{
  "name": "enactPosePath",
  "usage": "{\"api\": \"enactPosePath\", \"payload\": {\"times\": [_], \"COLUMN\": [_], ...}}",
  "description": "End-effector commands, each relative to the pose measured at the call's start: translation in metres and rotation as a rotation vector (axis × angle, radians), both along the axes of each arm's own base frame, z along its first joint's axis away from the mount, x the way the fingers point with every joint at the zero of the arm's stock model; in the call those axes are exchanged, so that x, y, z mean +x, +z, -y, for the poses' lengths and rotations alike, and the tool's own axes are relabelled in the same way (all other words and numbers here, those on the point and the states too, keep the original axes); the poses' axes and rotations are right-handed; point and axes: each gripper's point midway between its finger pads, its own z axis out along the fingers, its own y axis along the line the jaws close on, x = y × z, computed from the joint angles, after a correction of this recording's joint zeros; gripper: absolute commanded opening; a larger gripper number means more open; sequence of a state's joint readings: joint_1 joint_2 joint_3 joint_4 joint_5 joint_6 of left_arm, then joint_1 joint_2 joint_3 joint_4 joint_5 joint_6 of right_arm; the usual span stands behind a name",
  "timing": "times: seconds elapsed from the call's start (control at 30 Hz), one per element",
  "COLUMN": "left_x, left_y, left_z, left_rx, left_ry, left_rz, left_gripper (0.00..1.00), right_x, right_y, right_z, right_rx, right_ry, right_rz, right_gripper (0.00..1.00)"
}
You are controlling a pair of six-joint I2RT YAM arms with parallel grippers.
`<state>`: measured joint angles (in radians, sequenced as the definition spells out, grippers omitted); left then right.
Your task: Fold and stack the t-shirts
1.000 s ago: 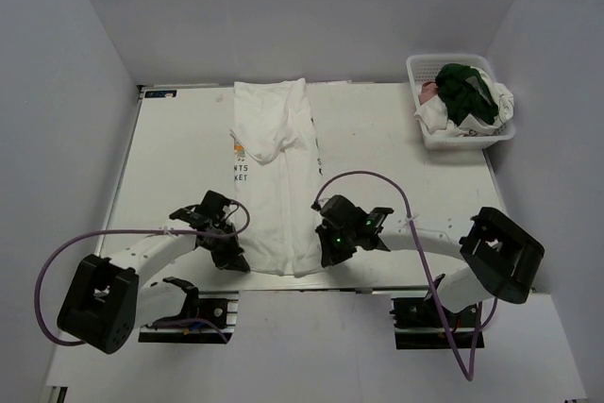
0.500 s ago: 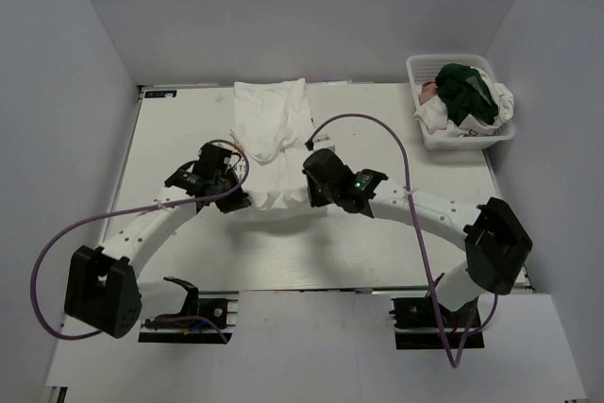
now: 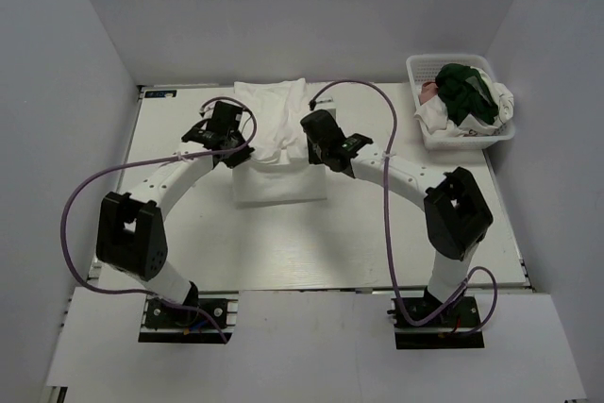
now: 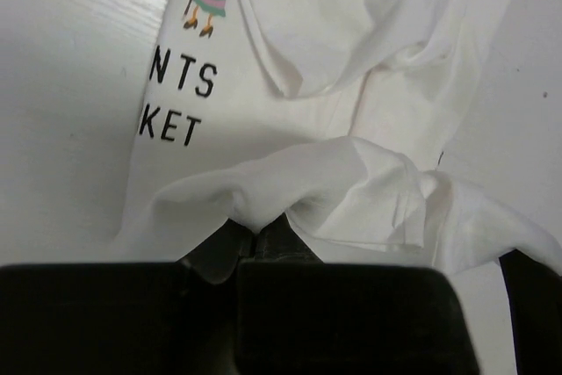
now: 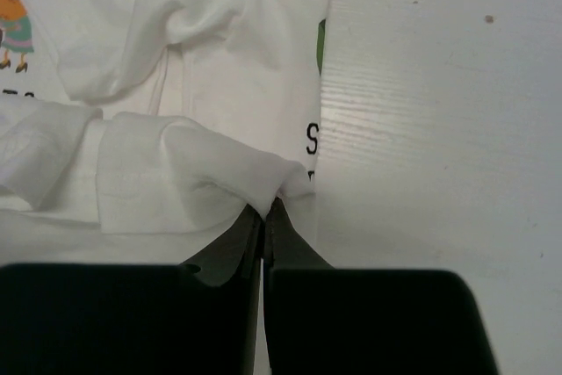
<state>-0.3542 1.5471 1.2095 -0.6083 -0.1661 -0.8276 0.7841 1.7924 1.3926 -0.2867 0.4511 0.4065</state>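
Fold no. 1 underway: L hand point(image 4: 256, 230) & R hand point(image 5: 265, 208) are pinching near hem of printed white t-shirt point(image 3: 278, 186), mid bench point(image 3: 283, 243). Other t-shirts point(image 3: 464, 92) are waiting in basket point(image 3: 458, 141), far right; stacking not begun.

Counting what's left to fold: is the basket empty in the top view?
No, the basket holds a dark green shirt on a crumpled white shirt, with pink cloth beside them.
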Motion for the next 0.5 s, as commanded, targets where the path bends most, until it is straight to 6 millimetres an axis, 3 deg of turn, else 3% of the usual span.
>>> {"api": "enactPosePath", "payload": {"times": [0.0, 0.03, 0.1, 0.13, 0.2, 0.23, 0.27, 0.3, 0.4, 0.47], "left_x": [0.031, 0.035, 0.052, 0.056, 0.071, 0.076, 0.086, 0.089, 0.104, 0.102], "left_y": [0.003, 0.001, 0.003, -0.010, -0.009, -0.009, -0.012, -0.014, 0.003, 0.010], "left_z": [-0.004, -0.002, -0.002, -0.001, 0.001, 0.002, 0.000, 0.002, -0.002, -0.003], "left_rx": [0.031, 0.031, 0.044, 0.058, 0.055, 0.064, 0.068, 0.068, 0.071, 0.086], "left_ry": [0.002, 0.001, -0.017, -0.027, -0.044, -0.057, -0.054, -0.067, -0.093, -0.110], "left_rz": [0.049, 0.051, 0.089, 0.070, 0.099, 0.112, 0.125, 0.123, 0.157, 0.168], "left_gripper": [0.00, 0.00, 0.00, 0.00, 0.00, 0.06, 0.18, 0.46, 0.88, 1.00], "right_x": [0.028, 0.034, 0.045, 0.049, 0.062, 0.066, 0.071, 0.075, 0.084, 0.077], "right_y": [0.026, 0.010, 0.005, -0.003, -0.011, -0.020, -0.022, -0.021, -0.018, -0.005], "right_z": [-0.012, -0.011, -0.014, -0.016, -0.017, -0.016, -0.025, -0.026, -0.031, -0.037], "right_rx": [0.051, 0.038, 0.048, 0.042, 0.055, 0.052, 0.085, 0.100, 0.105, 0.102], "right_ry": [0.016, 0.019, 0.019, 0.016, 0.020, 0.024, 0.056, 0.067, 0.112, 0.191], "right_rz": [0.070, 0.037, 0.030, 0.020, 0.031, 0.018, 0.027, 0.023, 0.005, 0.026], "right_gripper": [0.00, 0.00, 0.00, 0.00, 0.00, 0.07, 0.17, 0.47, 0.67, 0.78]}}
